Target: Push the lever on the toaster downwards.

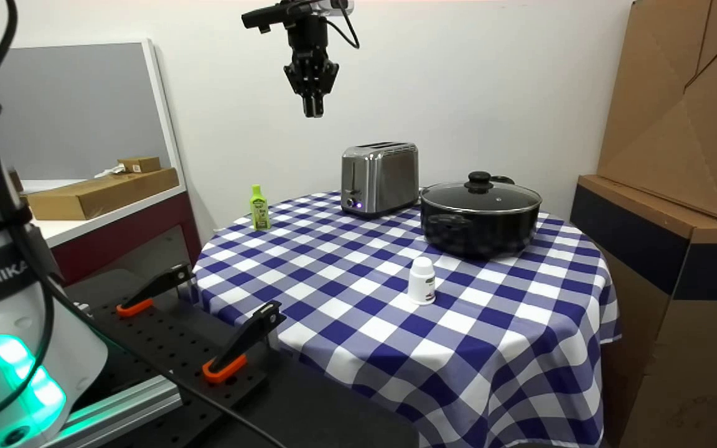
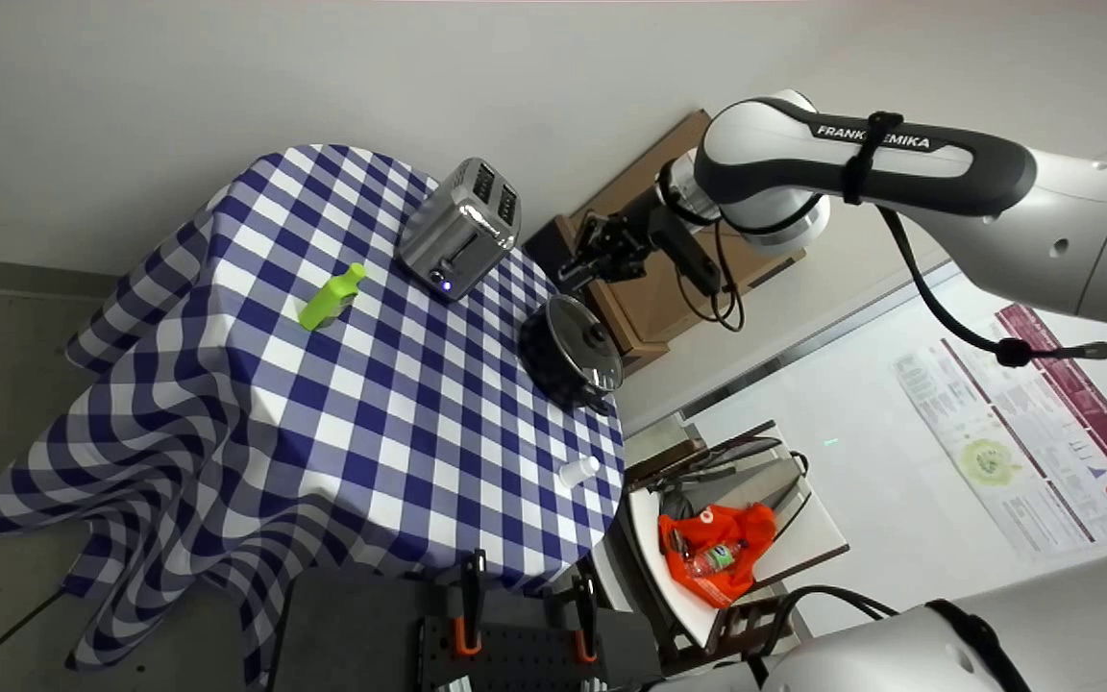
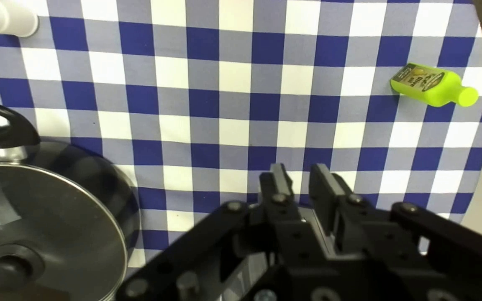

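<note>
Gripper point(image 3: 300, 173), its jaws slightly parted, holding nothing. Below it, well apart, the toaster point(image 1: 381, 179) stands upright — slots point(image 2: 484, 183) facing up, long axis horizontal — with its narrow lever end point(image 1: 355, 183) turned toward the robot's base point(image 1: 78, 351).

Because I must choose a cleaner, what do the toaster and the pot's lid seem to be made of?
The toaster: probably shiny steel, judging by silvery reflections. The lid: likely glossy glass, see-through with a bright glare streak; clear plastic is possible.
</note>
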`<state>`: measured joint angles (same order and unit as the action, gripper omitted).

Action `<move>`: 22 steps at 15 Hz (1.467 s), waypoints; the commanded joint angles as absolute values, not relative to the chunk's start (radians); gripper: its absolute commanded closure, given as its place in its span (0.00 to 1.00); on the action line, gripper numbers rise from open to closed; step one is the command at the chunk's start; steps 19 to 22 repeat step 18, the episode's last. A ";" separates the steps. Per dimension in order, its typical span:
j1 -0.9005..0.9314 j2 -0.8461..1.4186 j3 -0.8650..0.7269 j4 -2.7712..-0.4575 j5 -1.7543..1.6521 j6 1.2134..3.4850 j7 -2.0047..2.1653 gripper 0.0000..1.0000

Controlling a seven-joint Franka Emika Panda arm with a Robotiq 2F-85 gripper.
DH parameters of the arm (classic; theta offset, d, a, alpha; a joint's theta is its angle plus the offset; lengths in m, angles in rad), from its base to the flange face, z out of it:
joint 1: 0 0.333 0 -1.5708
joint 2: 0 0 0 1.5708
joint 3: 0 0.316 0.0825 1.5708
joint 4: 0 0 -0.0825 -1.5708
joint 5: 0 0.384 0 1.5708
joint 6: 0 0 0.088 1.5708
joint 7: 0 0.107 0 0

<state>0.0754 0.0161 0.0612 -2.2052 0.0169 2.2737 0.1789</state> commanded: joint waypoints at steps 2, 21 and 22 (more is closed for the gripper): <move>0.062 -0.039 0.056 -2.248 0.073 2.291 0.213 0.39; 0.007 -0.055 0.016 -2.229 0.079 2.251 0.206 0.00; 0.007 -0.055 0.016 -2.229 0.079 2.251 0.206 0.00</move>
